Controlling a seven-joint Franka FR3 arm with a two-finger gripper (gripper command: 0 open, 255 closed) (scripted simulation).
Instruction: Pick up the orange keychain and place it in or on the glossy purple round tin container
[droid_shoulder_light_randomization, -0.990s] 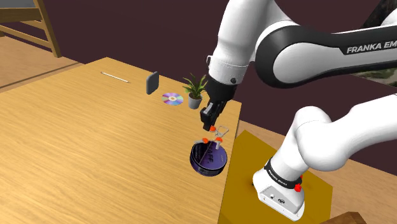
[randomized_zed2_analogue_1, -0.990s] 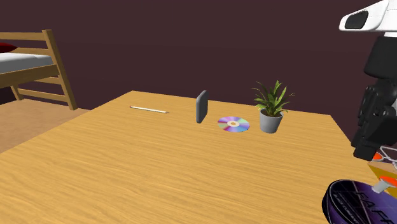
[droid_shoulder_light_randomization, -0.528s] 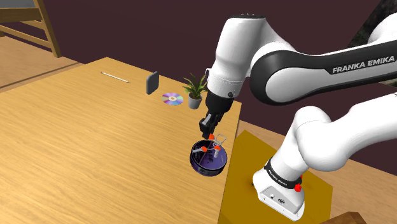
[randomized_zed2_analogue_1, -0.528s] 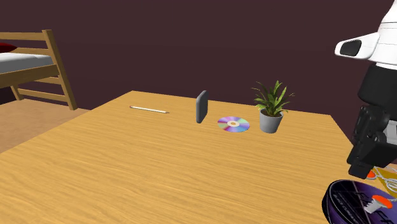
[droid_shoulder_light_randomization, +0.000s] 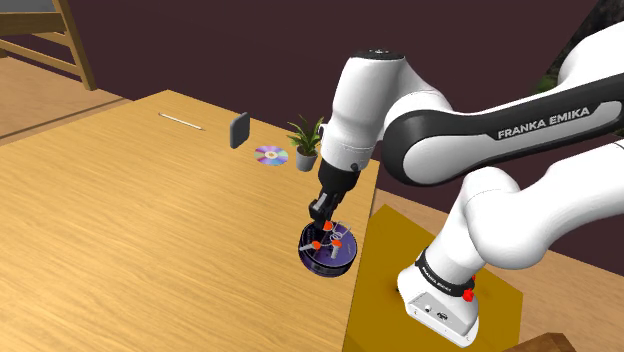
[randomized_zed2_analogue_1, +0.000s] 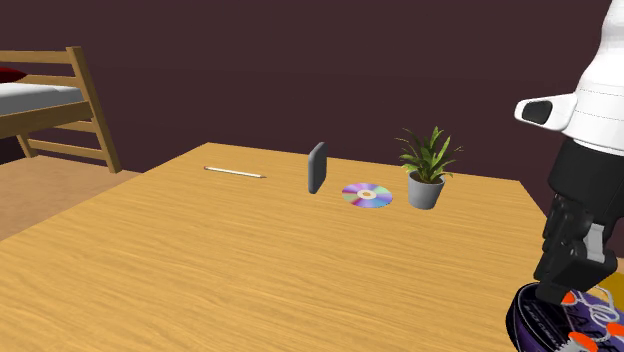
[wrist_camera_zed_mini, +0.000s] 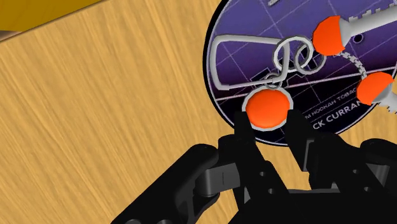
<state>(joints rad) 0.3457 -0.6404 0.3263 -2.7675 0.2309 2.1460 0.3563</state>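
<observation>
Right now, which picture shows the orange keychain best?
Wrist view: the keychain lies close up on the purple tin. The shoulder view shows tiny orange dots; the second exterior view catches part at its edge.

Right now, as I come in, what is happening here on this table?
A white robot arm is setting an orange keychain on a glossy purple round tin near the edge of the table. Its black tool clasps the keychain's round orange tag between both fingers, while the rings and keys already lie on the tin's lid. The tool has not let go yet. A potted plant and a shiny disc sit farther back.
</observation>
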